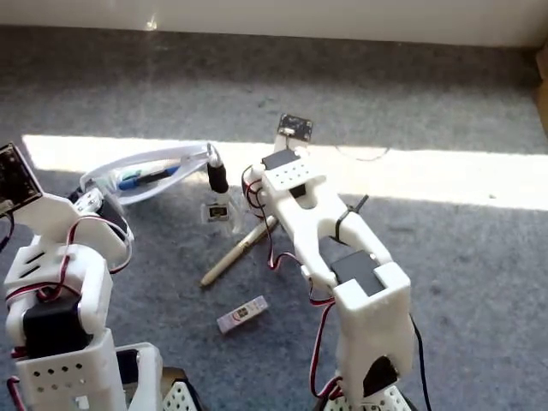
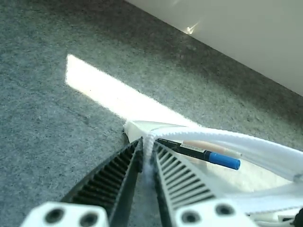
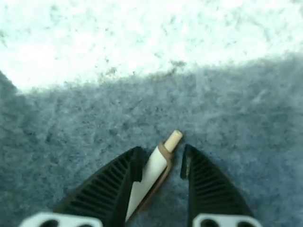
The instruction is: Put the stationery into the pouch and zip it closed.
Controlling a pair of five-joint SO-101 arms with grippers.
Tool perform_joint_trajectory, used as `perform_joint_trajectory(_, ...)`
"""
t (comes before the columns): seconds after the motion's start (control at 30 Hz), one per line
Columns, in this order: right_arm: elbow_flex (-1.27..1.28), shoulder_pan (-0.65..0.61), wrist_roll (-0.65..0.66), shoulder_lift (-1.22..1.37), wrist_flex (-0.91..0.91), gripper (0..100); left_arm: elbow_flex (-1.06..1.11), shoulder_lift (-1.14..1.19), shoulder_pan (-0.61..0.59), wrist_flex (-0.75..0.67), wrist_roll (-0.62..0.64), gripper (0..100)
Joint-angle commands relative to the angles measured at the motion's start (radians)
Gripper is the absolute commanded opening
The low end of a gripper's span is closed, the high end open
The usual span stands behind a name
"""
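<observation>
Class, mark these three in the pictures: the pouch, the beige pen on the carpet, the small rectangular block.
pouch (image 2: pixel 255 141): left wrist view, on its white zip edge.
beige pen (image 1: pixel 231 258): high view, mid-barrel.
small rectangular block (image 1: pixel 242 314): high view, its top face.

I see my left pincer (image 2: pixel 147 145) at the lower middle of the frame, its ribbed black fingers (image 2: pixel 118 175) pressed together on the white zipper edge of the pouch (image 2: pixel 265 146). The pouch runs off to the lower right. Inside it lie a black pen (image 2: pixel 199 152) with a blue cap and a beige pen (image 2: pixel 208 144) touching it. Grey carpet (image 2: pixel 42 123) lies at the left, crossed by a sunlit strip (image 2: pixel 109 92), with a white wall (image 2: pixel 246 33) at the upper right.
</observation>
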Motion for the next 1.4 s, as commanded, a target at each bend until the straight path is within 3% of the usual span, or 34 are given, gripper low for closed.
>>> perform_joint_trajectory(0.0, -0.030, -0.024, -0.009, -0.007, 0.047, 14.5, -0.010, -0.025, -0.012, -0.031, 0.009, 1)
perform_joint_trajectory(0.13, -0.030, -0.039, -0.009, -0.010, 0.076, 14.3, -0.010, -0.025, -0.012, -0.031, 0.009, 1)
perform_joint_trajectory(0.33, -0.044, -0.035, -0.005, -0.012, 0.081, 3.8, -0.008, -0.025, -0.012, -0.031, 0.009, 1)
perform_joint_trajectory(0.47, -0.054, -0.030, -0.003, -0.012, 0.084, 2.3, -0.008, -0.025, -0.012, -0.031, 0.009, 1)
perform_joint_trajectory(0.77, -0.217, 0.042, 0.000, -0.067, 0.312, 0.8, -0.008, -0.025, -0.010, -0.031, 0.009, 1)
perform_joint_trajectory(1.0, -0.259, 0.099, 0.127, -0.145, 0.383, 0.4, -0.008, -0.025, 0.082, -0.031, 0.005, 1)
perform_joint_trajectory(1.37, -0.249, 0.214, 0.135, -0.414, 0.407, 0.4, -0.016, -0.024, 0.251, -0.112, -0.031, 1)
